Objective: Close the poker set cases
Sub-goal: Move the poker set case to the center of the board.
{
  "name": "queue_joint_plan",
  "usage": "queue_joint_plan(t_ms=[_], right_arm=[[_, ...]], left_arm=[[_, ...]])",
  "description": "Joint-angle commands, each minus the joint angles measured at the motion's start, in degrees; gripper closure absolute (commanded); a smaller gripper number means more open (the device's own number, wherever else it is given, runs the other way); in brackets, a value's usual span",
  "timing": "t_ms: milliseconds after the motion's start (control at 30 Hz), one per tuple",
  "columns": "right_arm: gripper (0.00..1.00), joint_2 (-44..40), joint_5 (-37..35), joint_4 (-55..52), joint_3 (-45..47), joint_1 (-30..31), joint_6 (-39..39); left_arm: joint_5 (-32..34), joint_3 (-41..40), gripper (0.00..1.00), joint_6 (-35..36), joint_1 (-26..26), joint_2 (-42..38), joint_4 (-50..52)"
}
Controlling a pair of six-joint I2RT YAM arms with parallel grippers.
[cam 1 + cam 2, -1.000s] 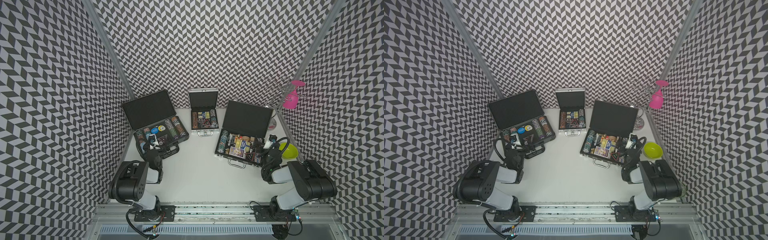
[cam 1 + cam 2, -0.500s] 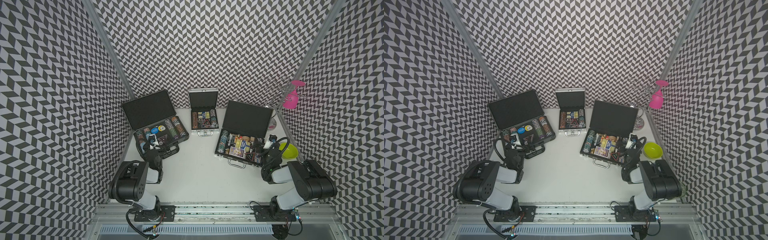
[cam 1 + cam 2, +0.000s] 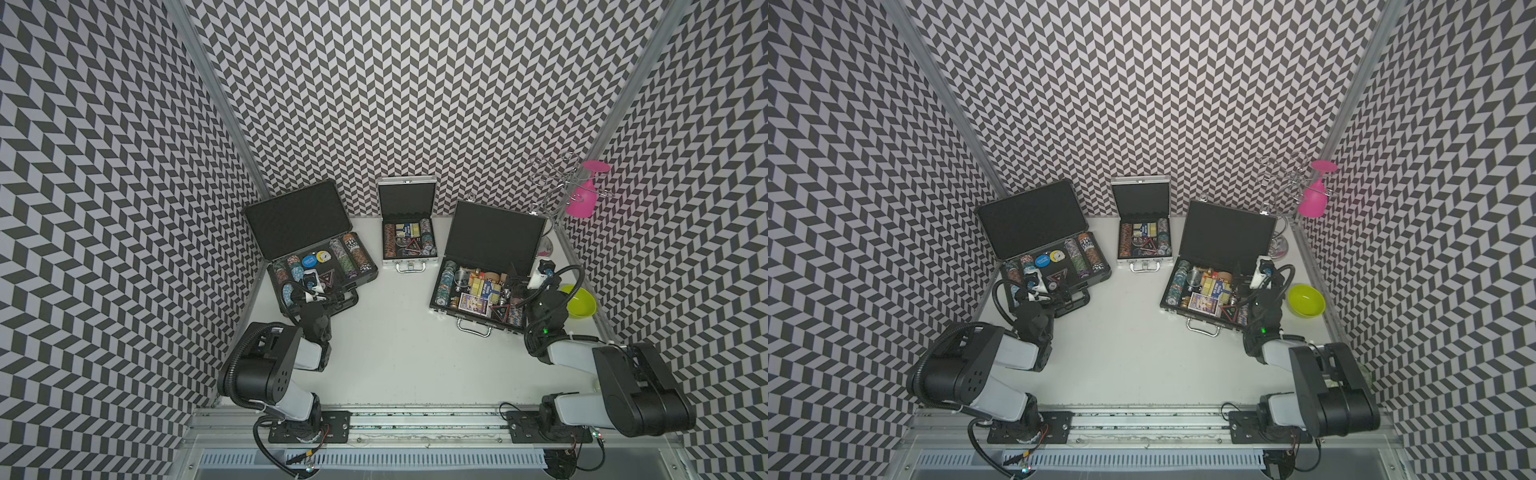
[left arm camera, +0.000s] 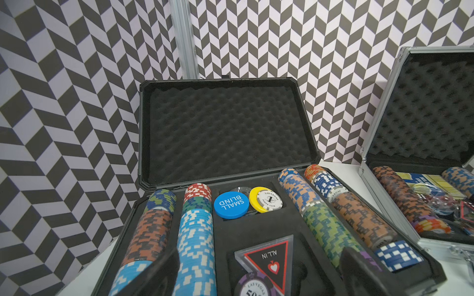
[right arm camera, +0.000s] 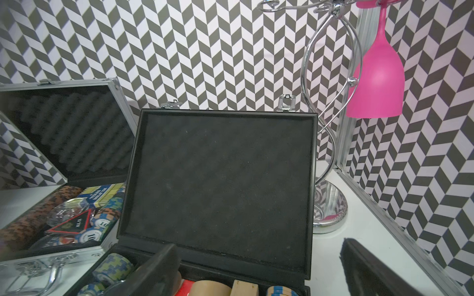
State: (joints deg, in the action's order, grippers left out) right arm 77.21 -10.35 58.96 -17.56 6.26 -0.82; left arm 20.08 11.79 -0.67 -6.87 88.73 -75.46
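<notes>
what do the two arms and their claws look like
The left arm and right arm have bulky black joints and pale grey links, with looping black cables. A small green light glows on the right one. The left claw and right claw have white bodies and flat black fingers.

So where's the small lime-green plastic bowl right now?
In both top views the lime-green bowl sits by the white table's right edge, just right of the open black silver-fitted case, in front of the chrome glass rack.
</notes>
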Motion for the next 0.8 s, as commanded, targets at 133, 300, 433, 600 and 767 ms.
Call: queue_joint_plan(t_ms=[133, 300, 433, 600, 767], right_arm=[[0.01, -2.82, 3.47, -14.81, -7.82, 3.19, 1.26], [0.01, -3.24, 2.27, -23.93, -12.70, 5.10, 3.47], [0.00, -4.05, 0.14, -30.60, -15.47, 6.13, 6.41], [0.04, -3.72, -1.91, -40.84, -18.96, 6.20, 13.53], [0.12, -3.70, -0.37, -49.18, -20.50, 6.25, 18.42]], left_arm=[[-6.23, 14.59, 0.00, 0.42, 2.53, -5.03, 28.02], [-7.05, 19.89, 0.00, -2.21, 2.43, -9.32, 34.58], [-2.96, 24.25, 0.00, -16.26, 5.45, -10.63, 39.71], [-15.76, 28.39, 0.00, -16.28, 9.32, -12.82, 47.15], [-18.41, 30.07, 0.02, -15.71, 5.17, -14.20, 52.56]])
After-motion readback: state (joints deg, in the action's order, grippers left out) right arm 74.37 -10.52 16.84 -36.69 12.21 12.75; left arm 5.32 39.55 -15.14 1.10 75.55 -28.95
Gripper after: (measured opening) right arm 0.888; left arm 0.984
